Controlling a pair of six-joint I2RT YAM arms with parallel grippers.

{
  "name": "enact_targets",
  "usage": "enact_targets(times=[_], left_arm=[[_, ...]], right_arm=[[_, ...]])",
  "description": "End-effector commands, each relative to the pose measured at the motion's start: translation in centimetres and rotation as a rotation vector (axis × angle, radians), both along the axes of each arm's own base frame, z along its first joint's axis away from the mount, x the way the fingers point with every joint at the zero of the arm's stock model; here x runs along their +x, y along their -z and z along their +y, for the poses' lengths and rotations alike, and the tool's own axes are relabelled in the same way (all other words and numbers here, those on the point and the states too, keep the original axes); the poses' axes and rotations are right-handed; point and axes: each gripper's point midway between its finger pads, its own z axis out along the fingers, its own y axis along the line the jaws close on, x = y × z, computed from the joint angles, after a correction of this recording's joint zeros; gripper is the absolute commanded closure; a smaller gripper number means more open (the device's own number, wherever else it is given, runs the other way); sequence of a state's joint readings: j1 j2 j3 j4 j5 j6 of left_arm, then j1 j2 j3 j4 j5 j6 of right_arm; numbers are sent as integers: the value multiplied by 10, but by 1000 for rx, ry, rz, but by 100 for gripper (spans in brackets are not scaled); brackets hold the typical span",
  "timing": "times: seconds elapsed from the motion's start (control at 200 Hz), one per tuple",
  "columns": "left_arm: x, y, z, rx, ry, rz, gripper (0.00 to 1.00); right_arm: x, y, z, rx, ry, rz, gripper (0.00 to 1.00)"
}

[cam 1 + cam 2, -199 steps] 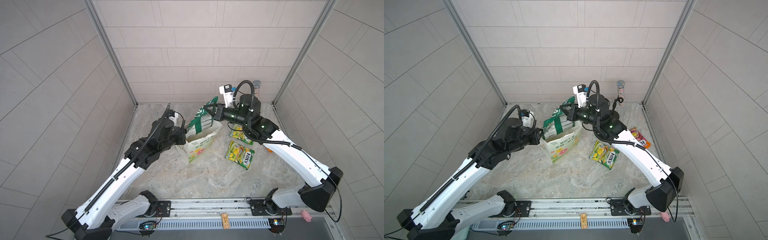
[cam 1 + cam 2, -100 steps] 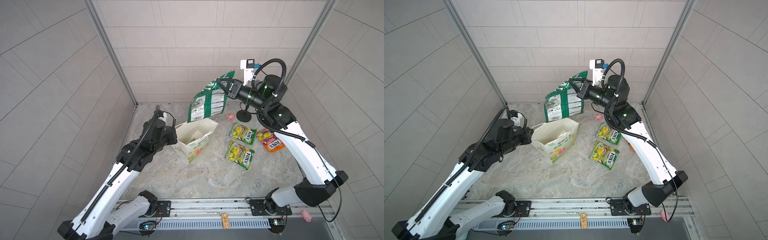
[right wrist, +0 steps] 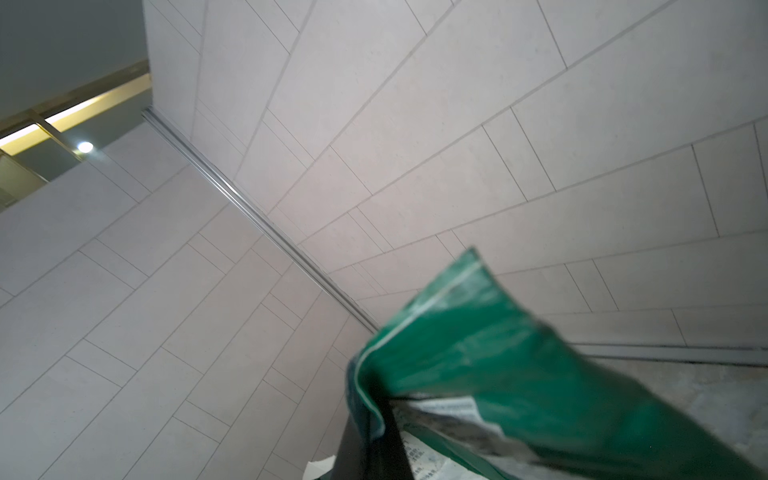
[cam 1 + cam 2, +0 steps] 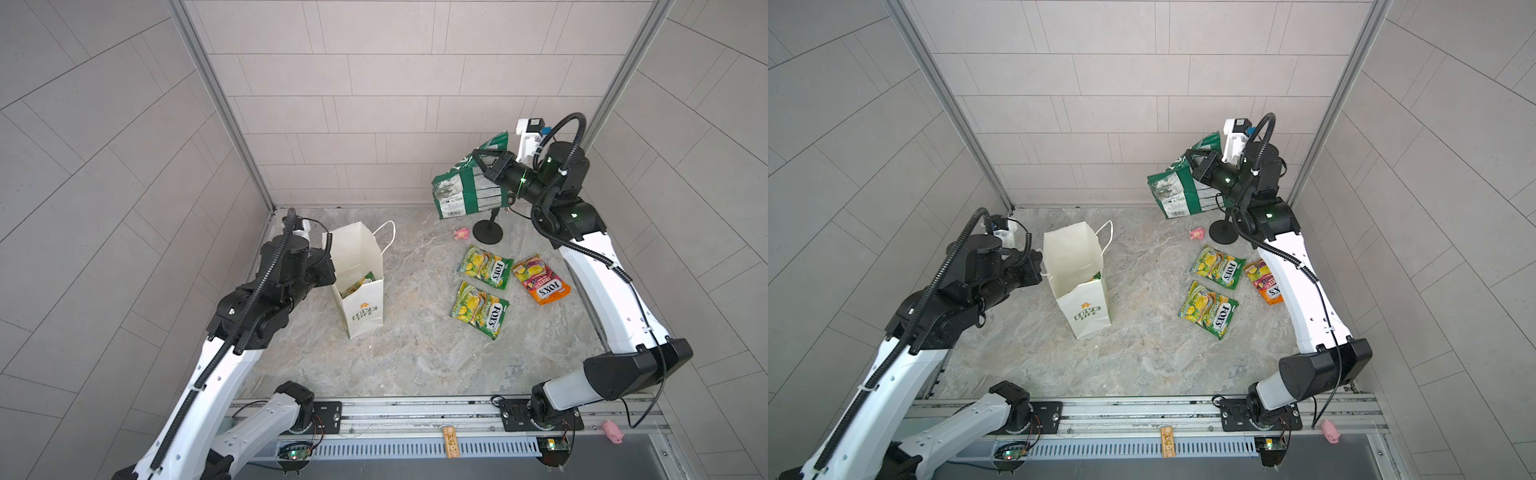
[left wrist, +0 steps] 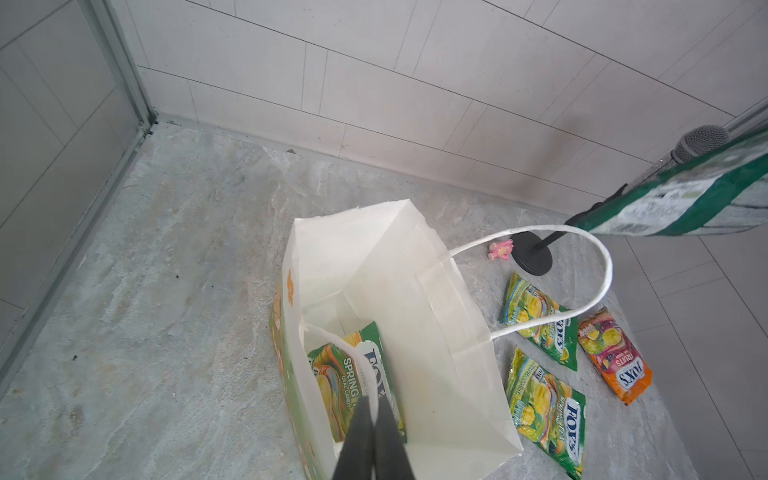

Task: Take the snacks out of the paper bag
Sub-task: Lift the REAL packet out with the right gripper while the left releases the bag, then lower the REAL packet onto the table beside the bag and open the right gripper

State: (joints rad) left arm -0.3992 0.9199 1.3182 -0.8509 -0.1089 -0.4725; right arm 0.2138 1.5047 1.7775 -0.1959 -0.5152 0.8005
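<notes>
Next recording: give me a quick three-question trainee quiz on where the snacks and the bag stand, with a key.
1. True or false: the paper bag is empty.
2. What does the right gripper hold? A. chips bag B. paper bag C. nothing
3. How many packets lie flat on the table?

Key
1. False: one FOX'S packet is inside.
2. A
3. Three: two yellow-green packets and one orange packet.
</notes>
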Motion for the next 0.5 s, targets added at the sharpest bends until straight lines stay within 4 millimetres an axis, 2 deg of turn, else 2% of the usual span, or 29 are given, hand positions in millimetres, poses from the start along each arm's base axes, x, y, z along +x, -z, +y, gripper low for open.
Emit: enact_targets(times=[0.0,0.15,0.265,0.495], left_arm=[[-5,-2,15,47,-33,3,100],[-7,-4,27,59,-78,-6,100],[-8,-6,33,60,-97,-12,100],[-10,-6,37,57,-109,-16,100]], right_arm=[[2,35,21,-49,-99,65,100],[12,91,36,-104,-132,163,100],[18,122,59,-114,-203,216,100],[20,161,113,-49,-401,273,100]])
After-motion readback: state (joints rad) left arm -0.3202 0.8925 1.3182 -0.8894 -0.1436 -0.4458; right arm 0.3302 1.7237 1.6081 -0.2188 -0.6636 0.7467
